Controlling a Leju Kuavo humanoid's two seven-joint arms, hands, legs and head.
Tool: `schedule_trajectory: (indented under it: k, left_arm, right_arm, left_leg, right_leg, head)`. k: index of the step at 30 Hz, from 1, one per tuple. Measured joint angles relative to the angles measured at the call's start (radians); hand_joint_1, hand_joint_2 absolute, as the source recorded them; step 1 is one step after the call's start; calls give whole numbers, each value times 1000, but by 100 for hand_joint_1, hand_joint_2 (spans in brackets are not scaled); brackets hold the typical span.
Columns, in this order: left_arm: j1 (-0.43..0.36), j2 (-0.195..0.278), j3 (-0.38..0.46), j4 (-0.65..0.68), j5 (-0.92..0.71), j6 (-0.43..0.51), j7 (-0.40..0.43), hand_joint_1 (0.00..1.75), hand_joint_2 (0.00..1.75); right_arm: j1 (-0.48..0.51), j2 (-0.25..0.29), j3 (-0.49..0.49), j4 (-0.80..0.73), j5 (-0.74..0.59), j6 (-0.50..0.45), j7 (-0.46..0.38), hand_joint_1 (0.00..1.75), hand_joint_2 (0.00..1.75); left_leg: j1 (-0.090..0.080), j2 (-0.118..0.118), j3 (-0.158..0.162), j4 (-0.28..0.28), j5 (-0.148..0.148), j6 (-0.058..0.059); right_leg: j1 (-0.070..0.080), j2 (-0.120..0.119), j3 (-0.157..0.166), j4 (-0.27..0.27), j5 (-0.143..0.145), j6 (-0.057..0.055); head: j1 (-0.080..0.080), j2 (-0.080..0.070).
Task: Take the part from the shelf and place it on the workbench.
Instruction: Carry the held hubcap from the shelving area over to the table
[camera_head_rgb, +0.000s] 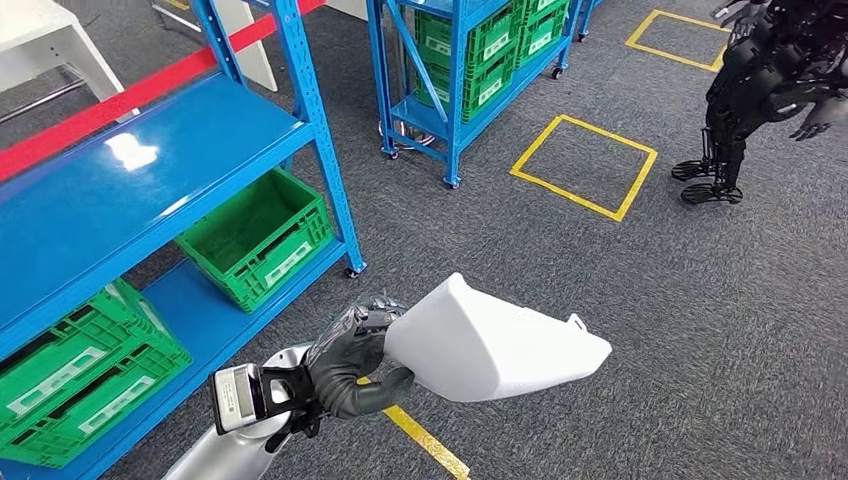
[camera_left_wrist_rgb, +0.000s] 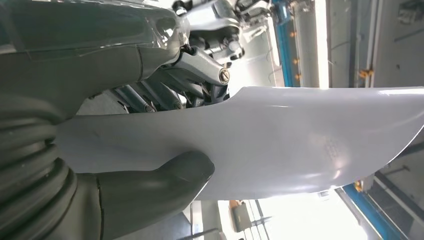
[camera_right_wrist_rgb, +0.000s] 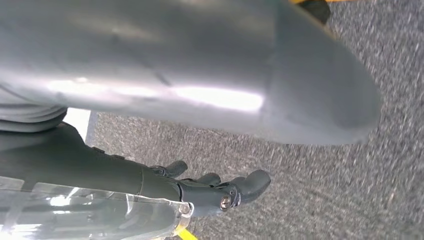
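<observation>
Left hand (camera_head_rgb: 352, 368) grasping white part (camera_head_rgb: 495, 345) over grey carpet (camera_head_rgb: 700, 320), blue shelf (camera_head_rgb: 150, 170) alongside.

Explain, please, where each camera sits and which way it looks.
Head view: high on the body, looking down at the blue shelf, the grey floor and the left robot hand gripping the white part.
Left wrist view: behind that robot hand, along the same white part.
Right wrist view: beside the right robot hand, facing the floor.
</observation>
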Motion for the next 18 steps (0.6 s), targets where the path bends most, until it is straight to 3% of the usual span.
schedule_trajectory:
  k: [2,3,4,5,6,8,10,12,13,15,17,18]
  left_arm:
    - [7,4,3,-5,-5,-2,3,175,175]
    - [11,6,5,-5,-8,-3,5,175,175]
    - [14,7,5,-5,-11,-4,7,175,175]
    - [15,8,5,-5,-13,-5,8,175,175]
    - [16,9,5,-6,-14,-7,9,175,175]
    - [14,8,5,-7,-14,-8,10,175,175]
    - [9,8,4,-8,-13,-9,11,175,175]
    - [3,5,2,-8,-13,-10,13,175,175]
    - [0,3,1,-8,-13,-10,15,175,175]
    - [-7,-3,-1,-7,-13,-10,17,175,175]
    - [-10,-4,-2,-7,-14,-9,20,175,175]
    - [-10,-4,-3,-6,-14,-9,22,175,175]
  right_arm:
    - [-2,-2,3,-1,4,3,-9,0,0]
    - [-3,-2,5,-1,5,4,-12,0,0]
    - [-3,-2,7,-1,6,6,-14,0,0]
    - [-3,-2,8,-1,6,7,-14,0,0]
    - [-2,-2,8,-1,6,8,-14,0,0]
    - [-3,1,9,-1,3,8,-12,0,0]
    - [-4,4,9,-1,-1,8,-10,0,0]
    - [-2,8,9,0,-6,8,-8,0,0]
    - [0,10,9,0,-8,8,-7,0,0]
    - [1,13,9,0,-10,8,-4,0,0]
    - [-3,15,9,0,-9,9,-4,0,0]
    - [-5,17,9,1,-8,10,-4,0,0]
  left_leg:
    - [5,-48,-62,134,-69,-6]
    - [5,-56,-93,198,-92,-6]
    - [5,-59,-110,231,-97,-5]
    - [5,-60,-107,224,-82,-4]
    - [5,-65,-85,177,-50,-1]
    - [6,-105,-12,31,17,7]
    - [5,-140,29,-54,41,12]
    - [0,-128,31,-62,41,18]
    - [0,-116,34,-66,46,24]
    - [3,-89,38,-74,56,37]
    - [2,-60,36,-76,59,41]
    - [1,-44,34,-76,59,42]
  right_leg:
    - [-1,19,-6,0,4,-7]
    - [-1,30,-9,0,6,-8]
    - [0,42,-12,0,8,-8]
    - [0,54,-13,1,10,-7]
    - [0,66,-14,1,12,-5]
    - [0,91,-16,1,17,1]
    - [-3,112,-22,2,23,11]
    - [-9,133,-30,-2,32,25]
    - [-10,130,-33,0,33,30]
    - [-7,87,-56,42,5,36]
    - [-3,34,-110,164,-63,42]
    - [-4,25,-140,233,-93,45]
  head:
    - [-1,0]
    - [-1,0]
    - [-1,0]
    - [-1,0]
    - [-1,0]
    - [0,0]
    - [0,0]
    - [0,0]
    - [0,0]
    - [2,0]
    - [5,0]
    - [6,0]
